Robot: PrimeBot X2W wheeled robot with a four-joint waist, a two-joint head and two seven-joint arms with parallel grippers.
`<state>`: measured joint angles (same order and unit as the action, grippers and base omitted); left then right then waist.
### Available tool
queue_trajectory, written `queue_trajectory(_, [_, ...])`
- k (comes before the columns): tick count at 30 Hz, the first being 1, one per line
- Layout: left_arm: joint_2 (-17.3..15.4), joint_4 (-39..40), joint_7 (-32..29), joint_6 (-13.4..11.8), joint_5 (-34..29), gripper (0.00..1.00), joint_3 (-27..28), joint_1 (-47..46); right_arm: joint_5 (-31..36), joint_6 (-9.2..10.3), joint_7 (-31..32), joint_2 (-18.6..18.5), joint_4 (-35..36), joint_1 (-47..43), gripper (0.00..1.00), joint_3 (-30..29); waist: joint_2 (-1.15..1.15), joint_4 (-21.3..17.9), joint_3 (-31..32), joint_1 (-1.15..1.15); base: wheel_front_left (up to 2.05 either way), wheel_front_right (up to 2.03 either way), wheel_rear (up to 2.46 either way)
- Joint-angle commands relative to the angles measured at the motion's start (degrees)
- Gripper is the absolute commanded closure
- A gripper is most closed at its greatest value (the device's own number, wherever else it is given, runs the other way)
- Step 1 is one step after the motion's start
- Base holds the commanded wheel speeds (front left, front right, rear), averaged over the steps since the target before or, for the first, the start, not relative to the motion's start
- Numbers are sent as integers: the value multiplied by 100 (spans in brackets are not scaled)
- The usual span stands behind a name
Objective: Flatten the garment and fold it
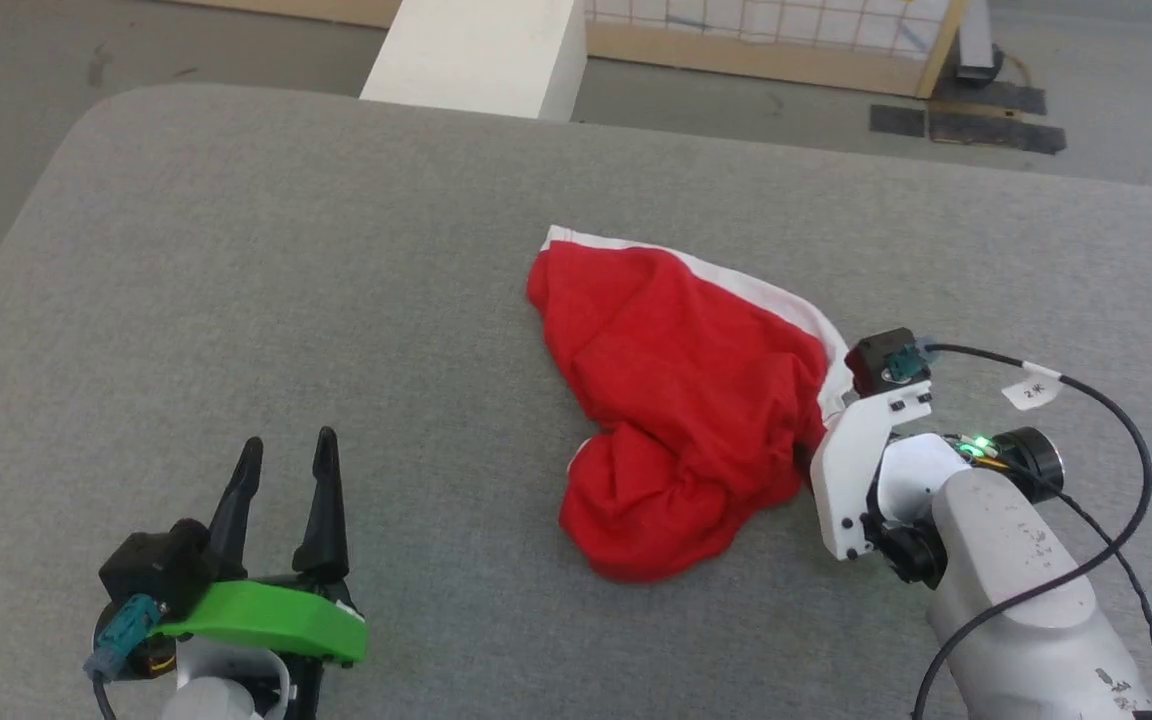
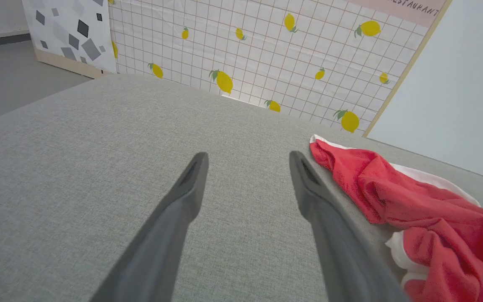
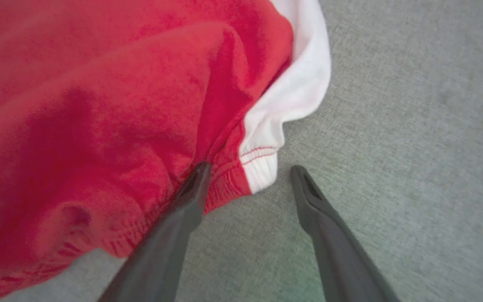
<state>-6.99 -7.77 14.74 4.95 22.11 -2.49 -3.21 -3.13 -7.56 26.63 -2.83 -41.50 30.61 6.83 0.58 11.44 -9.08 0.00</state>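
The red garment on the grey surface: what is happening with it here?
The garment lies crumpled, not yet flattened, on the grey surface. The right tool is open at its edge, with the white trim corner between its fingers, nothing gripped. The left tool is open too, over bare surface apart from the cloth.

garment [image 1: 681,400] on surface [image 1: 236,250], right fingers [image 3: 183,218] at its edge, left fingers [image 1: 324,500] well left
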Motion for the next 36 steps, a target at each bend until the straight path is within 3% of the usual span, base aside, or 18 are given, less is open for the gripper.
queue_trajectory(1, [29,-27,26,38,-103,0,35,-103,7,8,-43,-5,-81,69,90,13,-58,111,-111,0,0,0,0])
queue_trajectory(2, [42,-50,26,62,-129,0,57,-115,24,8,-88,-5,-120,81,100,29,-58,108,-104,0,0,0,0])
queue_trajectory(8, [123,-132,26,137,-194,0,109,-106,367,8,8,-43,-49,118,100,-337,-58,3,27,0,0,0,0])
queue_trajectory(16, [177,-213,26,201,-250,0,32,-166,1135,8,457,-832,664,426,100,-1395,-58,-9,55,0,0,0,0])
queue_trajectory(19, [177,-248,26,216,-248,0,3,-217,1551,8,432,-752,883,349,100,-1809,-58,24,47,0,0,0,0])
queue_trajectory(20, [172,-261,26,220,-245,0,2,-223,1627,8,516,-657,868,270,66,-1909,-58,28,55,0,0,0,0])
queue_trajectory(21, [165,-274,26,224,-246,0,0,-220,1657,8,589,-573,860,213,0,-1987,-58,29,65,0,0,0,0])
queue_trajectory(24, [139,-314,26,231,-244,0,0,-190,1665,8,497,-430,949,103,0,-2242,-58,23,107,0,0,0,0])
queue_trajectory(30, [99,-411,26,239,-247,0,-6,-96,1409,8,-371,-151,1658,-179,0,-2942,-58,-32,282,0,0,0,0])
queue_trajectory(36, [121,-519,26,242,-188,0,-60,-35,528,8,-1209,-11,2470,-1029,0,-2875,-58,-193,511,0,0,0,0])
